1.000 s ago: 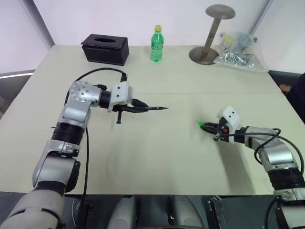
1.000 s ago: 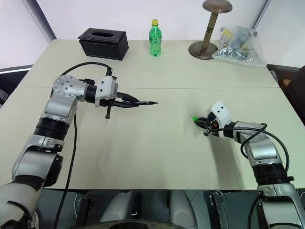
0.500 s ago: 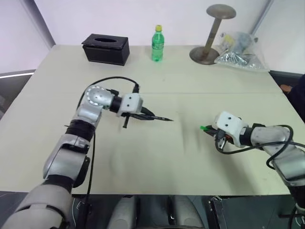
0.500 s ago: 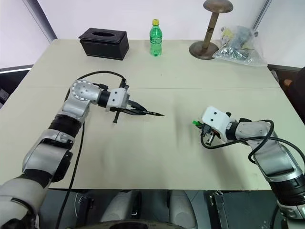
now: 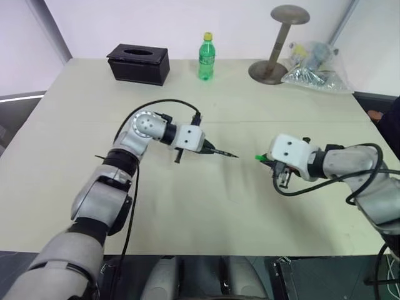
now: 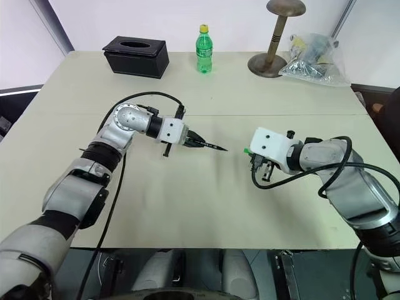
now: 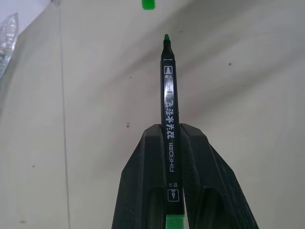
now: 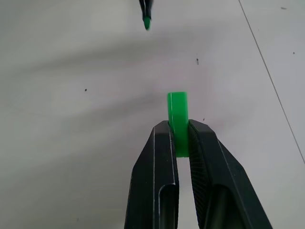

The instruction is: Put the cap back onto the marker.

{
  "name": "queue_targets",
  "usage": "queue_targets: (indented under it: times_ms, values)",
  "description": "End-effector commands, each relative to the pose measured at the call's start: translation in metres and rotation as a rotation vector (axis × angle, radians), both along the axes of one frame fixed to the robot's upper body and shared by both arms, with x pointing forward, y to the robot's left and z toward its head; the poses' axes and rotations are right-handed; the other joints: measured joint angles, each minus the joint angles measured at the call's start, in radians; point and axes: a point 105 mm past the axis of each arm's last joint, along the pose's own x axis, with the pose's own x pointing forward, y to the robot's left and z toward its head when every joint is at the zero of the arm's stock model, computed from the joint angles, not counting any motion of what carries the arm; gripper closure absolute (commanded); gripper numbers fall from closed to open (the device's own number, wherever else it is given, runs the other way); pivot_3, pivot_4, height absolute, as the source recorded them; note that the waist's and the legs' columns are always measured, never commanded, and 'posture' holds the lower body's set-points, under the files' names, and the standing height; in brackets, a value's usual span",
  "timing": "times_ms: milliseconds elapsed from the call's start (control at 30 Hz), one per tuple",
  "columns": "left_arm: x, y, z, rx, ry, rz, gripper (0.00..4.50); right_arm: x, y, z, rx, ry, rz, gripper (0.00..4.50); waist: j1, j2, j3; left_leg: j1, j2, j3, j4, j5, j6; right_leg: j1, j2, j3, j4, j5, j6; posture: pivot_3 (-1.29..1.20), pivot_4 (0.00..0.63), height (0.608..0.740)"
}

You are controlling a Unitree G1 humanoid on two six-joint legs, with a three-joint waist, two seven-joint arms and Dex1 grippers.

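marker (image 7: 169, 102): rear end cut off by left wrist view's bottom edge, mid-barrel pinched between left gripper (image 7: 169, 138) fingers
cap (image 8: 177, 114): lower part hidden between right gripper (image 8: 179, 131) fingers
marker print: too small to read
plastic bag (image 5: 312, 65): contents unclear
right arm: cut off at frame edge

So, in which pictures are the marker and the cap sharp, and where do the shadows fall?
Left wrist view: the marker is sharp, its print readable, and the cap beyond is soft. Right wrist view: cap crisp in the right hand, with soft grey shadow bands across the table. Left eye view: even light, and faint shadows under the left hand.
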Motion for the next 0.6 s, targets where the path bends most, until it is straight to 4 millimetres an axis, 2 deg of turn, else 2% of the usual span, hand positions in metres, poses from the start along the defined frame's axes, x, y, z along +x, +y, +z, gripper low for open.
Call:
queue_targets:
  times_ms: [33, 600]
  values:
    - [0.003, -0.006, 0.017, -0.026, -0.067, -0.007, 4.50, 0.000, 0.007, 0.009, -0.005, -0.045, 0.022, 4.45, 0.000, 0.000, 0.000, 0.000, 0.000, 0.000, 0.000, 0.000, 0.000, 0.000, 0.000, 0.000, 0.000, 0.000, 0.000, 0.00, 0.150, 0.740]
    - [0.000, -0.020, 0.019, -0.054, -0.070, -0.029, 4.50, 0.004, 0.016, 0.013, 0.005, -0.064, 0.036, 4.45, 0.000, 0.000, 0.000, 0.000, 0.000, 0.000, 0.000, 0.000, 0.000, 0.000, 0.000, 0.000, 0.000, 0.000, 0.000, 0.00, 0.150, 0.740]
